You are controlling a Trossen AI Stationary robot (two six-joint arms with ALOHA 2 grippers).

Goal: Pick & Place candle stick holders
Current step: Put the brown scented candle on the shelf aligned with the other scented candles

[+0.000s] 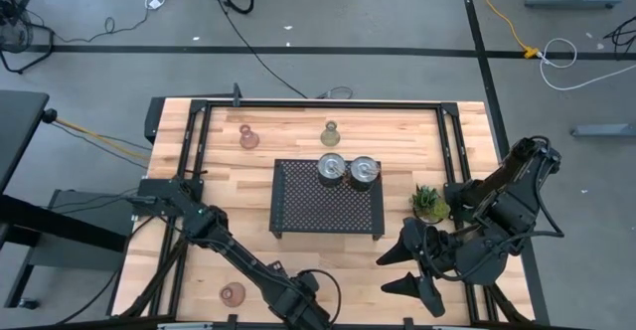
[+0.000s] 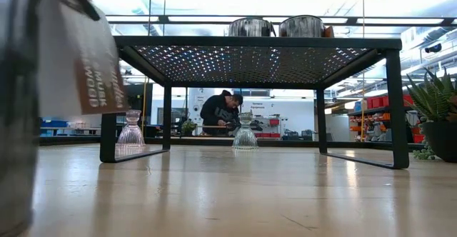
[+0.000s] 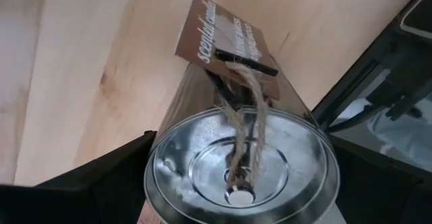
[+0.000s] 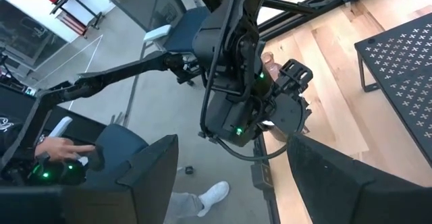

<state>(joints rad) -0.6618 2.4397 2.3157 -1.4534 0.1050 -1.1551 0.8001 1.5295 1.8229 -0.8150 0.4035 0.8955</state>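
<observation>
Left end effector (image 3: 236,183) pinching a silver holder (image 3: 239,163) at the worktop's (image 1: 248,260) near edge, tag string draped across it, right end effector (image 1: 407,270) spread, empty, beside spiky plant (image 1: 430,203), black tray (image 1: 328,206) between arms.

Both arms, the left arm (image 1: 238,255) and the right arm (image 1: 497,206), are black, chunky, with black cables and tiny green lights.

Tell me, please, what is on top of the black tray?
Two silver holders stand side by side on the tray, at its far edge. Anything under the tray is covered from above.
</observation>
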